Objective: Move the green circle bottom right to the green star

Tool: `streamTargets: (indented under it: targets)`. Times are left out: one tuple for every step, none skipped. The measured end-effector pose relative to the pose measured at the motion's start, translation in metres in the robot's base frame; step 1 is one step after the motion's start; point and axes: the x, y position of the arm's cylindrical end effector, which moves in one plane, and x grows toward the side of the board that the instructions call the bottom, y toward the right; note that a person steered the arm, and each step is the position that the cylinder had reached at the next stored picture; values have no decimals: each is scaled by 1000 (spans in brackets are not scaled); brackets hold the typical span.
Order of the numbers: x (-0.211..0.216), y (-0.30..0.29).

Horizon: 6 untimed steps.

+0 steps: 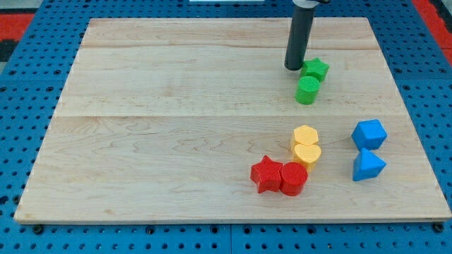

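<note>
Now my tip (pixel 293 67), a bare tool holding nothing, sits just left of the green star (pixel 316 69), above-left of the green circle (pixel 307 90), probably to shove it rightward.

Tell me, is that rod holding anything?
Nothing is held. My tip rests on the board just left of the green star, above the green circle.

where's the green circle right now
The green circle sits in the view's upper right of the board, just below and slightly left of the green star, touching it; my tip is just above-left.
</note>
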Motion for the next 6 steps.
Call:
streamTargets:
  targets:
    - [2,-19]
    - [49,-13]
    - [76,14]
    - [92,-4]
    - [137,11]
    - [151,51]
